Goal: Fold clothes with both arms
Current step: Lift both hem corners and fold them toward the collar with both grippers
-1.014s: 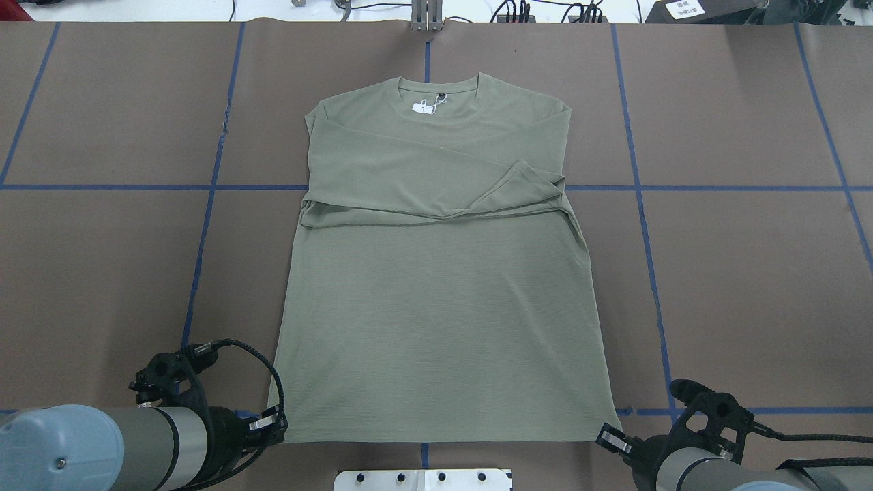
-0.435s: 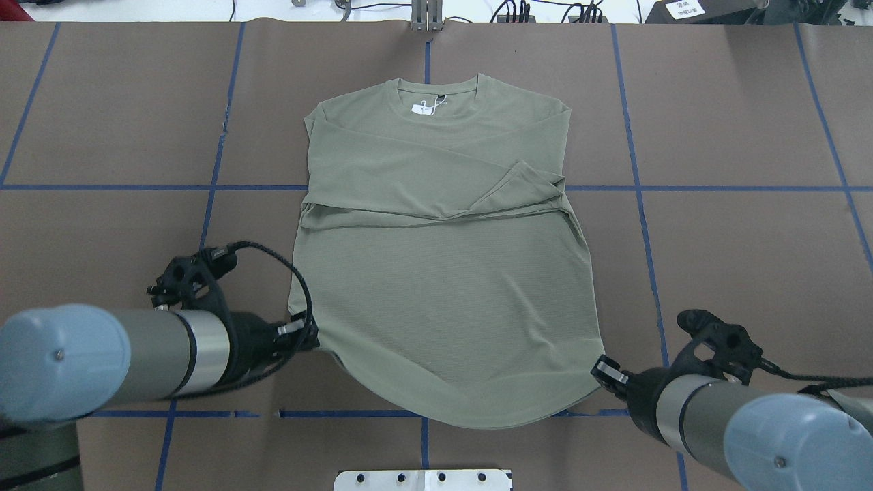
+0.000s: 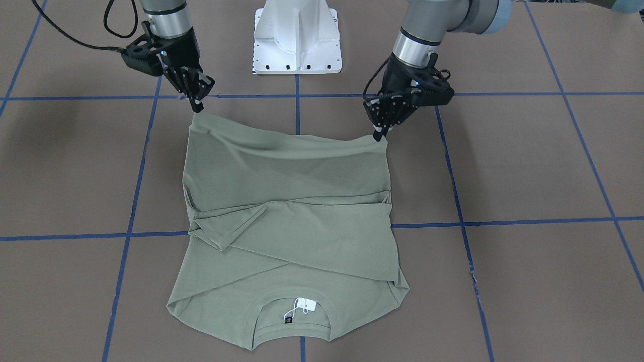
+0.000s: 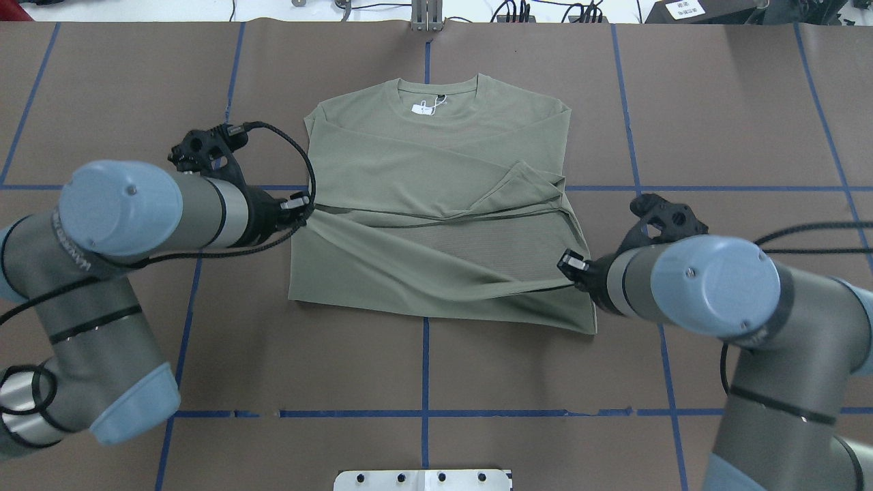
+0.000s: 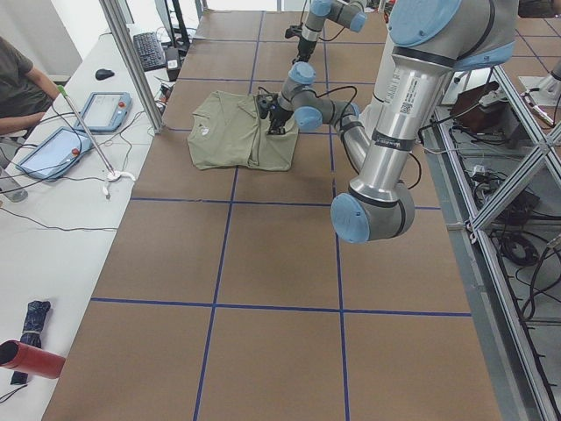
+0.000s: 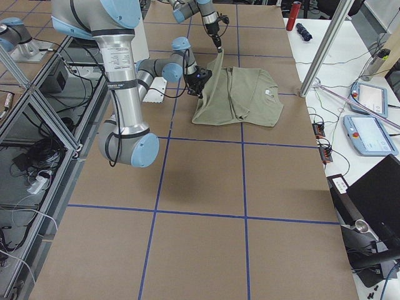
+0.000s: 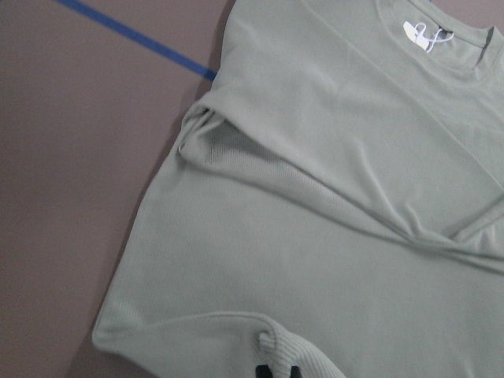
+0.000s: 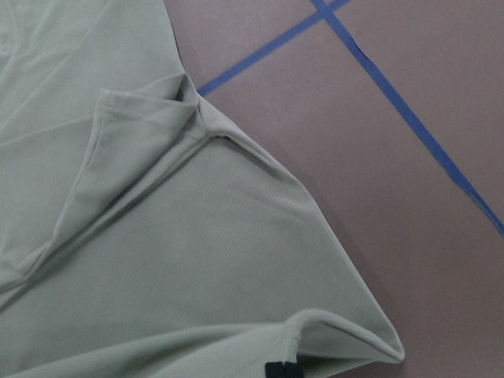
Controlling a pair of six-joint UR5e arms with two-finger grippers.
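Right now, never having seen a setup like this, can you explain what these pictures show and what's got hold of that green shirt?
A robot's left arm and right arm stand at a brown table marked with blue tape. One picture looks down from behind the robot, one faces it from across the table, two look along the table from its ends, and two come from cameras on the wrists. A green long-sleeved shirt lies there, sleeves folded across it. The left gripper and right gripper each pinch a bottom hem corner, raised off the table.
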